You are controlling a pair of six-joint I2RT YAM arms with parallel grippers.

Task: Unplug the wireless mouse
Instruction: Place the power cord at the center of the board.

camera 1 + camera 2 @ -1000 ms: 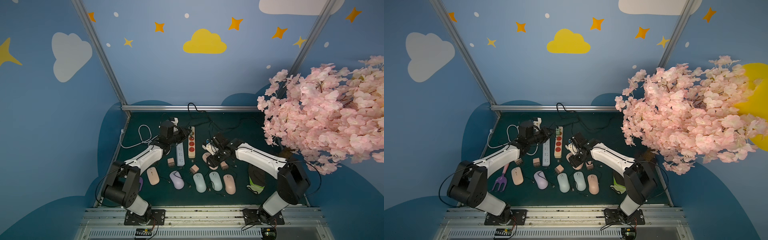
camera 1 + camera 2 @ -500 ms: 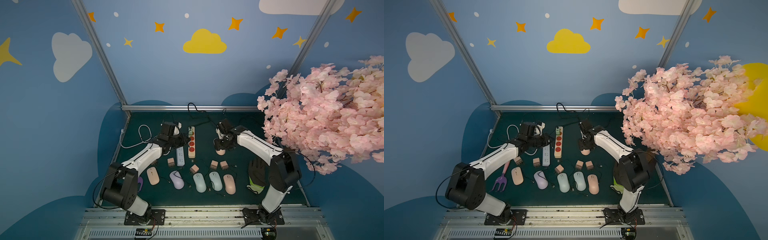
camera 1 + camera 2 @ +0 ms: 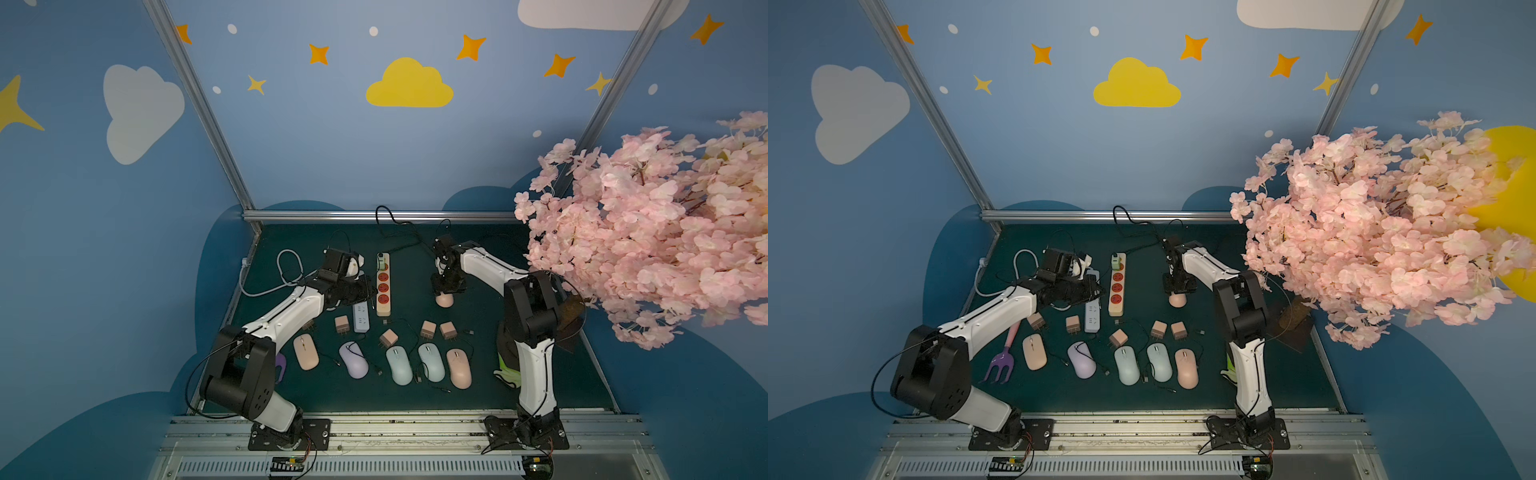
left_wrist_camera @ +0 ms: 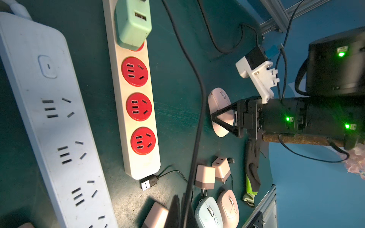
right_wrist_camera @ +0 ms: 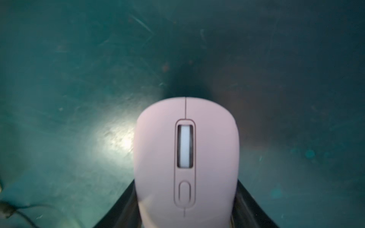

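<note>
Beyond the chargers (image 3: 428, 329), right tool (image 3: 445, 293) has carried mouse (image 3: 444, 301).

On the mat (image 3: 482, 399), the round-socket power strip (image 3: 383, 291) runs front to back with a charger (image 3: 381, 262) in its far socket. A second power strip (image 3: 360, 318) lies alongside on its left, and well to its right the wireless mouse (image 3: 444, 301) sits between the right gripper's (image 3: 444, 293) fingers. Nearer the front, plug adapters (image 3: 428, 329) stand in a ragged line, and before them a row of five mice (image 3: 401, 365) lies side by side. Garden fork (image 3: 1001, 361) left of that row, glove (image 3: 508, 372) right of it, blossom tree (image 3: 648, 232) overhanging the right edge.
</note>
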